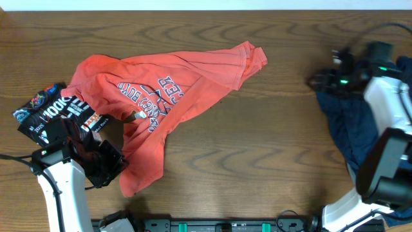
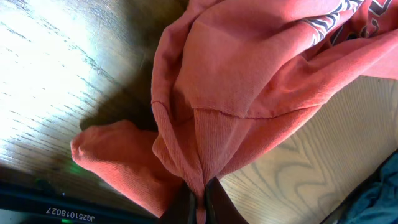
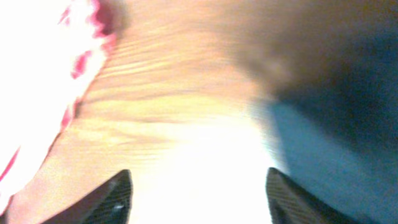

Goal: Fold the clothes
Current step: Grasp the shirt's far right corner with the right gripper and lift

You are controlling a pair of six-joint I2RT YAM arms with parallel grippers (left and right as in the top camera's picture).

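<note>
The task is barely begun, judging by how the garments lie. The coral-red cotton T-shirt with navy-and-white chest lettering [image 1: 174, 84] sprawls crumpled from the upper left towards the upper middle of the overhead frame. One limb of it trails down to the lower left, and no crease or square edge shows anywhere on it. At the left edge a black printed item lies flat, touching the red shirt, and at the right edge a heap of dark navy blue garments [image 1: 351, 125] lies loose. Nothing counts as folded.

The left gripper [image 2: 200, 198], at the bottom of its wrist view, has its fingers pressed together on a gathered pleat of the red shirt's ribbed edge. The right gripper [image 3: 199, 196] has its fingers [image 3: 118, 196] spread wide with only bare brown wooden table [image 1: 257, 148] between them, the navy cloth lying just beside it at the right of that view.

What is left, then, is nearly everything: spread the red shirt flat, fold it, then handle the others.
</note>
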